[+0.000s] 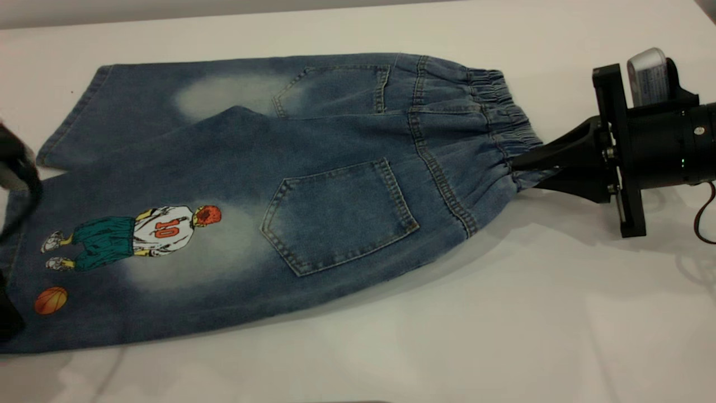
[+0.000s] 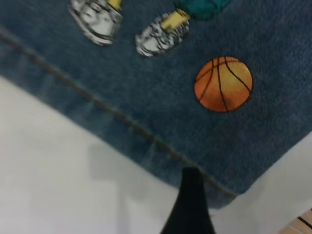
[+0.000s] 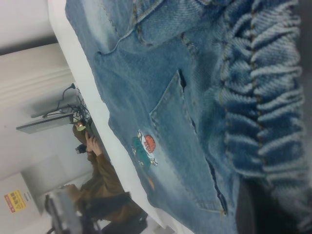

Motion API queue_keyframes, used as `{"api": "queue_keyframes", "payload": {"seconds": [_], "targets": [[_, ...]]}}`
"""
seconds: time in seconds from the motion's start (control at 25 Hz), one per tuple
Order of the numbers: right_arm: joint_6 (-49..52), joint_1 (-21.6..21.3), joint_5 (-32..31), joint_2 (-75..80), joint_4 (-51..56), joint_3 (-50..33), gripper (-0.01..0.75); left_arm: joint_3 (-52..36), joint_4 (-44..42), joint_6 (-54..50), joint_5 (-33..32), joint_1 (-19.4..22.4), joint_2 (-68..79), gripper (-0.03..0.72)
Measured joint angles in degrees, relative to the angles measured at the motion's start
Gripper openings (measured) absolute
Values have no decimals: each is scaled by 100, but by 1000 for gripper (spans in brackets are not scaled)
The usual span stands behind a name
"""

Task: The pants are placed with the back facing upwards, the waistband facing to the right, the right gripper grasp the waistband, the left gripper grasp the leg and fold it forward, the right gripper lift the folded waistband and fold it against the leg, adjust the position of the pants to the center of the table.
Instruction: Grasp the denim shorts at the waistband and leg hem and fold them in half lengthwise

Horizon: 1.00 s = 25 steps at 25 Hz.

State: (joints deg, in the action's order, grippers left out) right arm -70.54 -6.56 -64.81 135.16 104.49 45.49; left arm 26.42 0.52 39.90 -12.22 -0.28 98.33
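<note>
The pants [image 1: 335, 168] lie back up on the table [image 1: 503, 313], with the waistband [image 1: 503, 106] to the right. My right gripper [image 1: 517, 165] is shut on the near part of the waistband, which bunches toward it and rides slightly above the table. In the right wrist view the gathered waistband [image 3: 263, 87] fills the near side. The printed leg [image 1: 140, 252] stretches left, overlapping the plain leg [image 1: 145, 106] behind it. My left gripper [image 1: 12, 168] is a dark shape at that leg's hem [image 2: 112, 112], close to the orange ball print [image 2: 223, 84].
White tabletop lies open in front of and to the right of the pants. A person in a brown top [image 3: 105, 180] sits beyond the table's far edge in the right wrist view, near a desk with cables [image 3: 68, 105].
</note>
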Motion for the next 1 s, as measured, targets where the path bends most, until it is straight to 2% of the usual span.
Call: {"api": "queue_keyframes", "payload": {"seconds": [0.32,0.52,0.64,0.8,0.84,1.0], "targets": [[-7,0,0,0,0,0,38,0,-52,4,722,0,701,557],[-23,0,0,0,0,0,39,18,-52,4,833,0,903,556],[-27,0,0,0,0,0,39,30,-52,4,876,0,963,526],[-63,0,0,0,0,6,40,40,-87,4,1020,11,1009,372],[-63,0,0,0,0,6,41,47,-87,6,1066,15,1029,301],[-120,0,0,0,0,6,41,64,-87,23,1142,15,1045,95]]}}
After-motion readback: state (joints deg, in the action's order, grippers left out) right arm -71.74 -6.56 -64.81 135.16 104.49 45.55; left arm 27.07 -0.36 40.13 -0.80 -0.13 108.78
